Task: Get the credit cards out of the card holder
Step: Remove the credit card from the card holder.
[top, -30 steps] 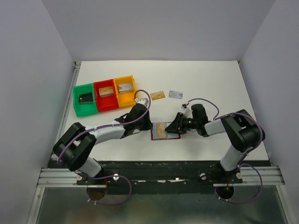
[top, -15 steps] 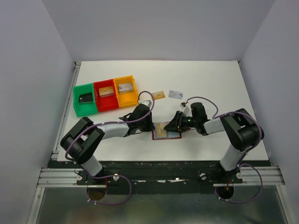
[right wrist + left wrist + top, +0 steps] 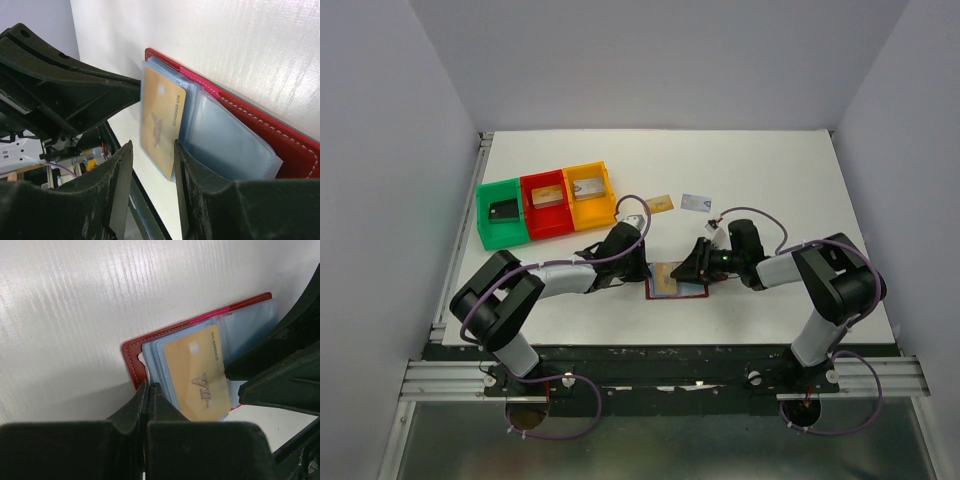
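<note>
The dark red card holder (image 3: pixel 678 291) lies open near the table's front, its blue sleeves (image 3: pixel 225 145) fanned out. A gold credit card (image 3: pixel 197 372) sticks partly out of a sleeve. My left gripper (image 3: pixel 149 388) is shut, its tips resting on the holder's left edge (image 3: pixel 131 357) with nothing seen between them. My right gripper (image 3: pixel 151 167) is open, its fingertips both at the gold card's (image 3: pixel 162 125) right edge without pinching it. In the top view both grippers meet over the holder, the left gripper (image 3: pixel 641 268) and the right gripper (image 3: pixel 692 270).
A gold card (image 3: pixel 659 204) and a silver card (image 3: pixel 695 203) lie loose on the table behind the holder. At back left stand a green bin (image 3: pixel 485 215), a red bin (image 3: pixel 550 229) and an orange bin (image 3: pixel 591 212), each holding a card.
My left arm slightly lowered its shut gripper at the holder's left edge, then stayed. My right jaws have spread slightly beside the gold card.
</note>
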Motion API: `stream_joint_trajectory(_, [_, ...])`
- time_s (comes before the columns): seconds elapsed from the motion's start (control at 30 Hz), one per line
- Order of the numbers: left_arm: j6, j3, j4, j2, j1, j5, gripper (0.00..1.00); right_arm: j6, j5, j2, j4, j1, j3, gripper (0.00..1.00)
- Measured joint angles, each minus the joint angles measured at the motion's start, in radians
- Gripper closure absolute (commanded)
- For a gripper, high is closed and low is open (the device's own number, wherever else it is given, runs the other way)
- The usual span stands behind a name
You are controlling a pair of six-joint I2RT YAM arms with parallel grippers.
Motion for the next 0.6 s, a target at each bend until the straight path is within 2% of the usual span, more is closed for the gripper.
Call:
stream_joint_trajectory(0.23, [0.0, -0.004, -0.03, -0.036, 0.0, -0.023, 1.0, -0.008, 0.009, -0.034, -0.02, 0.0, 0.0, 0.49])
stream_joint_trajectory(0.6, [0.004, -0.006, -0.002, -0.079, 0.0, -0.023, 1.0, -0.023, 0.016, -0.04, -0.037, 0.0, 0.0, 0.49])
